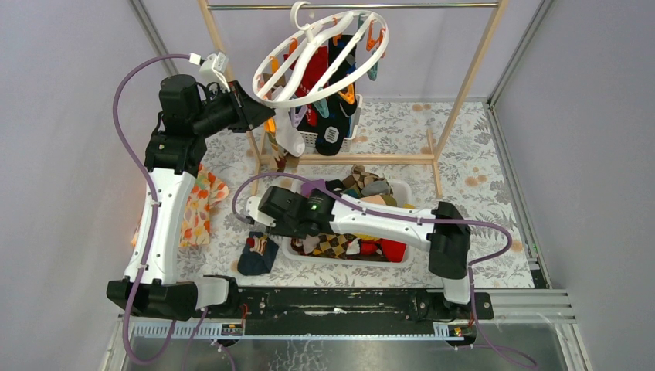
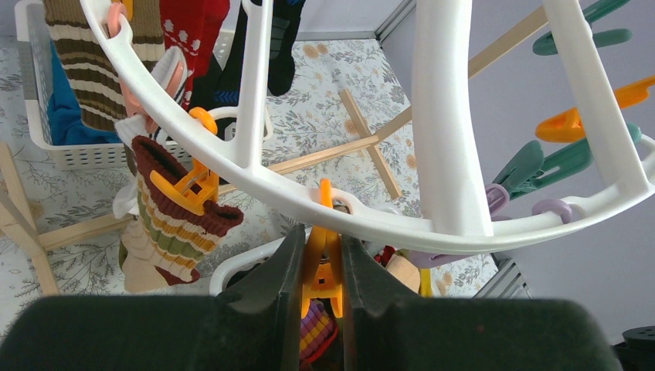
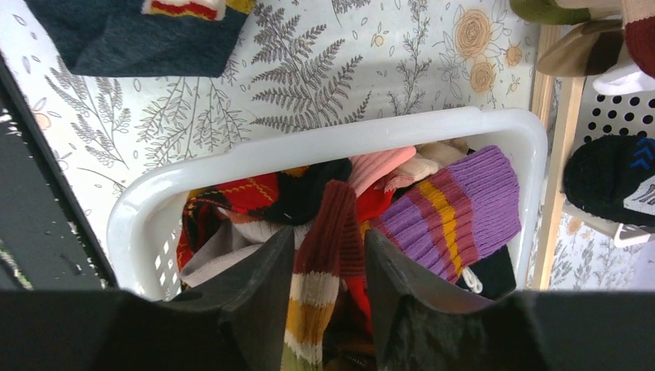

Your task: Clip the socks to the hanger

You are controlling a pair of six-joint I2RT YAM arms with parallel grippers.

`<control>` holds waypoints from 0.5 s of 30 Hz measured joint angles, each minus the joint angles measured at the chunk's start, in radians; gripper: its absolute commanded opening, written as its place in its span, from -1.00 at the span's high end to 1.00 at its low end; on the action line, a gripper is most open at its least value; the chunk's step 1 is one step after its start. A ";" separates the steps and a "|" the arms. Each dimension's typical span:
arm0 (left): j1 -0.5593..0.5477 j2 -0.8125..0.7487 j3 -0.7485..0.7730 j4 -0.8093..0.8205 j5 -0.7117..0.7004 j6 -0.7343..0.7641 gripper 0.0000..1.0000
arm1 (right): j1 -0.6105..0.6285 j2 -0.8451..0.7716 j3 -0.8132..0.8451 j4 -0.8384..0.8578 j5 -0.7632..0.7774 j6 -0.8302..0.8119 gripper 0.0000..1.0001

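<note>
The white ring hanger [image 1: 312, 33] [image 2: 440, 116] hangs tilted from the rack's rod, with several socks clipped to it, among them a brown-striped one [image 2: 174, 224] and a red one [image 2: 189, 31]. My left gripper [image 1: 259, 108] [image 2: 322, 236] is shut on an orange clip [image 2: 323, 263] under the ring's near rim. My right gripper [image 1: 265, 219] [image 3: 328, 234] reaches down into the white basket [image 3: 309, 143]. Its fingers are narrowly open on either side of a maroon sock with white and yellow bands [image 3: 328, 255]. A purple striped sock [image 3: 456, 201] lies beside it.
The wooden-framed rack [image 1: 471, 69] stands at the back over a second white basket [image 2: 46, 93]. A dark sock [image 1: 257, 255] [image 3: 139, 39] lies on the floral table left of the near basket [image 1: 340, 261]. An orange-flowered cloth [image 1: 197, 205] lies under the left arm.
</note>
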 measured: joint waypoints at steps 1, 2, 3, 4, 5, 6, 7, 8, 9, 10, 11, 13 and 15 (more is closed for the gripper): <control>0.000 0.000 0.002 -0.001 0.000 0.000 1.00 | 0.000 0.014 0.014 -0.010 0.004 -0.005 0.26; 0.000 0.000 0.004 -0.003 0.000 0.000 1.00 | 0.000 0.027 0.025 -0.019 0.007 -0.009 0.39; 0.000 0.000 0.005 -0.004 0.001 0.000 1.00 | 0.000 0.036 0.029 -0.026 0.008 -0.014 0.56; 0.000 0.000 0.006 -0.006 0.001 0.001 1.00 | 0.000 0.042 0.029 -0.034 0.010 -0.017 0.72; 0.000 0.000 0.007 -0.008 0.003 0.002 1.00 | 0.000 0.046 0.029 -0.046 0.013 -0.019 0.88; 0.000 0.000 0.008 -0.010 0.006 0.002 1.00 | 0.000 0.048 0.029 -0.056 0.020 -0.019 1.00; 0.000 0.000 0.009 -0.011 0.008 0.002 1.00 | 0.000 0.049 0.032 -0.066 0.029 -0.017 1.00; 0.000 0.000 0.011 -0.012 0.010 0.003 1.00 | 0.000 0.049 0.037 -0.072 0.037 -0.012 1.00; 0.000 0.000 0.014 -0.015 0.011 0.003 1.00 | 0.000 0.047 0.040 -0.070 0.046 -0.006 1.00; 0.000 0.000 0.016 -0.016 0.013 0.003 1.00 | -0.001 0.040 0.039 -0.060 0.053 0.007 1.00; 0.000 0.000 0.017 -0.017 0.015 0.003 1.00 | -0.003 0.023 0.027 -0.034 0.055 0.026 1.00; 0.000 0.000 0.020 -0.019 0.017 0.002 1.00 | -0.009 -0.046 -0.034 0.048 0.050 0.072 1.00; 0.000 0.000 0.020 -0.021 0.019 0.002 1.00 | -0.020 -0.154 -0.125 0.156 0.042 0.122 1.00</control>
